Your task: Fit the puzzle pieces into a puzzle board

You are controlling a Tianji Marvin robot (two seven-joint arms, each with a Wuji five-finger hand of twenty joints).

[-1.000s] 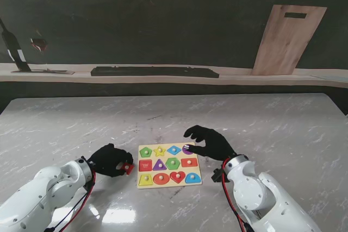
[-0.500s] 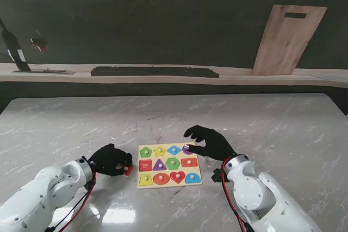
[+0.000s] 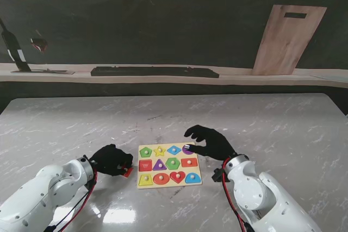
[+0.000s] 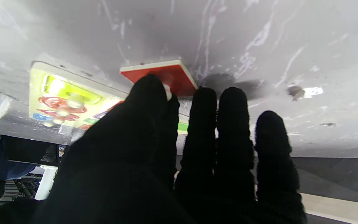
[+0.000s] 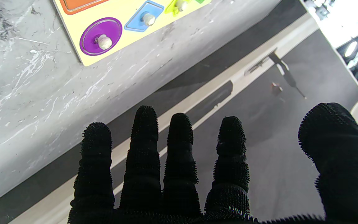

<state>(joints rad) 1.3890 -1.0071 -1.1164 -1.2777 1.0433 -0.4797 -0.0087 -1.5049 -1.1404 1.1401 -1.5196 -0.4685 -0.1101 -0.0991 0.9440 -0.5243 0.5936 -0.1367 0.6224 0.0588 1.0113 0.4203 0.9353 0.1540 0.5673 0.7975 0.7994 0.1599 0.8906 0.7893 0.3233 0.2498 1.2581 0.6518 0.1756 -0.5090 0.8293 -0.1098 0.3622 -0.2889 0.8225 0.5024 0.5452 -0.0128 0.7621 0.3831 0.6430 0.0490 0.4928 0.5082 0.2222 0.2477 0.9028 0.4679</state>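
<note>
The robot holds a red piece beside the puzzle board.

The left hand (image 3: 111, 160) has its thumb and finger pinched on the little knob of the red square piece (image 4: 162, 76), just left of the puzzle board (image 3: 169, 180). The piece sits low over the marble table (image 3: 261, 123); I cannot tell if it touches. The right hand (image 3: 211, 142) hovers by the board's far right corner, fingers spread, holding nothing. I think the red piece should be lifted a bit, kept flat, lined up with its matching hole, then lowered gently without bumping the other pieces.
</note>
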